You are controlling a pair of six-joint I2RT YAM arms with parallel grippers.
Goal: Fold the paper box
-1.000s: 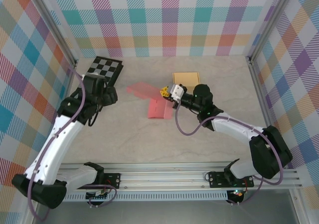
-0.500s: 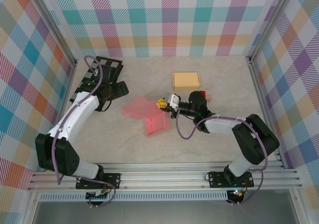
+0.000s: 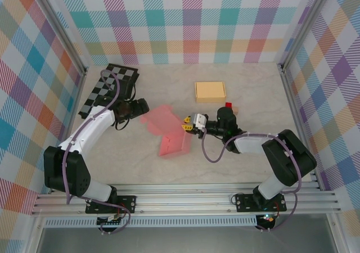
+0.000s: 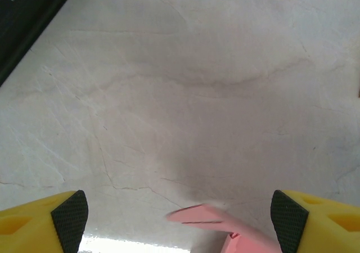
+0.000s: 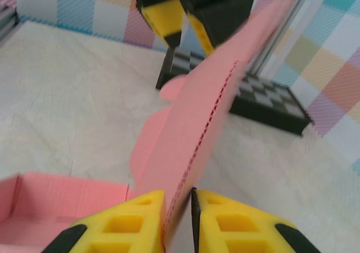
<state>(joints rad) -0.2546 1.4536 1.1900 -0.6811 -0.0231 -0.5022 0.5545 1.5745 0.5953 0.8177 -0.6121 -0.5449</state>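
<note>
Lying mid-frame on the table (image 3: 140, 163) in the overhead view, the pink paper box (image 3: 175, 143) is sitting half-open, one flap (image 5: 197, 129) raised, probably for creasing. The right gripper (image 3: 185, 123) is pinching that flap between nearly closed fingers, while the left gripper (image 3: 139, 108) is hovering wide open and empty at the box's left, seemingly ready to brace it.

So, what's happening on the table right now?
Both arms are working on the pink paper box, which lies partly folded mid-table. The right gripper pinches one raised flap of it between its fingers. The left gripper is wide open at the box's far side, a flap tip just inside its reach, holding nothing.
</note>
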